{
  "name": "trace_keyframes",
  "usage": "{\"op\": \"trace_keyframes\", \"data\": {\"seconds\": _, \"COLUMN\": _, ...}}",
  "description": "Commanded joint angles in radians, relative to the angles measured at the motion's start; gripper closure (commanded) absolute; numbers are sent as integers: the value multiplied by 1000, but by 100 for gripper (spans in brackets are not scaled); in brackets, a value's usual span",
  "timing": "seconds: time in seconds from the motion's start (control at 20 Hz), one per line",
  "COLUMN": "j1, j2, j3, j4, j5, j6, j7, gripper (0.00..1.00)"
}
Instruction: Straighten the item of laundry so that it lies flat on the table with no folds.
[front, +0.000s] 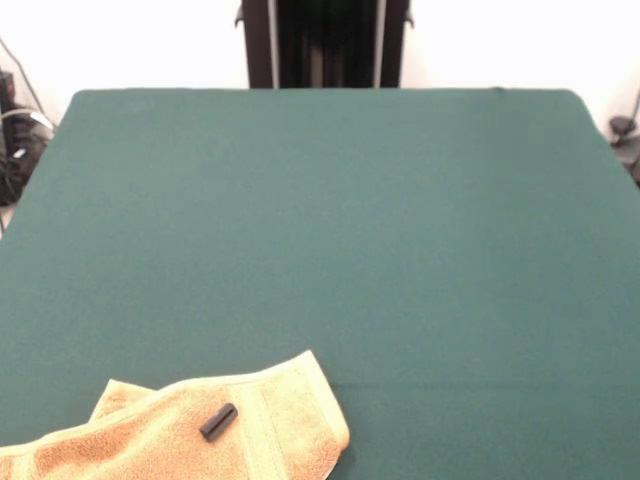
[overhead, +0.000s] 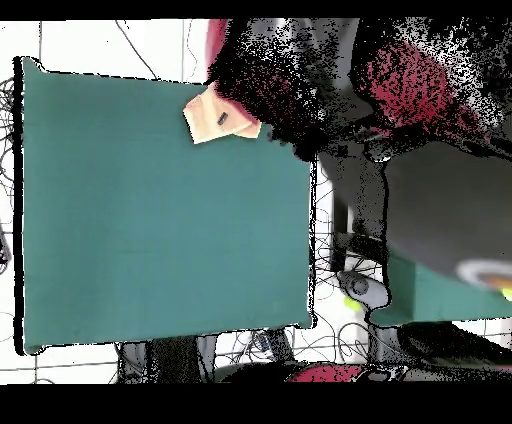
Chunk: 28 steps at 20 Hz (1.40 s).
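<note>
Towel (front: 180, 430) is lying rumpled at the table's (front: 320, 230) near edge, a black cylinder (front: 218, 421) resting on it; spreading should start at the folded corner. Gripper is showing in neither view, finger state unknown.

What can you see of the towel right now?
The towel is golden-orange terry cloth with a paler ribbed band near one end. It lies rumpled on the green table at the near edge in the front view, one corner folded over, partly cut off by the frame. A small black cylinder rests on it.
</note>
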<state>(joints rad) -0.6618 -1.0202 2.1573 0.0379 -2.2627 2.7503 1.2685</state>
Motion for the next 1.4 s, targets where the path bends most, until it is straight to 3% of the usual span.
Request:
{"op": "trace_keyframes", "data": {"seconds": 0.05, "j1": -29, "j2": 102, "j3": 83, "j4": -5, "j5": 417, "j6": 142, "j7": -146, "gripper": 100}}
{"op": "trace_keyframes", "data": {"seconds": 0.25, "j1": -16, "j2": 103, "j3": 56, "j4": 9, "j5": 475, "j6": 127, "j7": -78, "gripper": 100}}
{"op": "trace_keyframes", "data": {"seconds": 0.3, "j1": -5, "j2": 105, "j3": 117, "j4": -5, "j5": 364, "j6": 118, "j7": -112, "gripper": 100}}
{"op": "trace_keyframes", "data": {"seconds": 0.6, "j1": 21, "j2": 81, "j3": 142, "j4": 0, "j5": 260, "j6": 90, "j7": -119, "gripper": 100}}
{"op": "trace_keyframes", "data": {"seconds": 1.4, "j1": 75, "j2": 5, "j3": 82, "j4": 31, "j5": 205, "j6": 78, "j7": -9, "gripper": 100}}
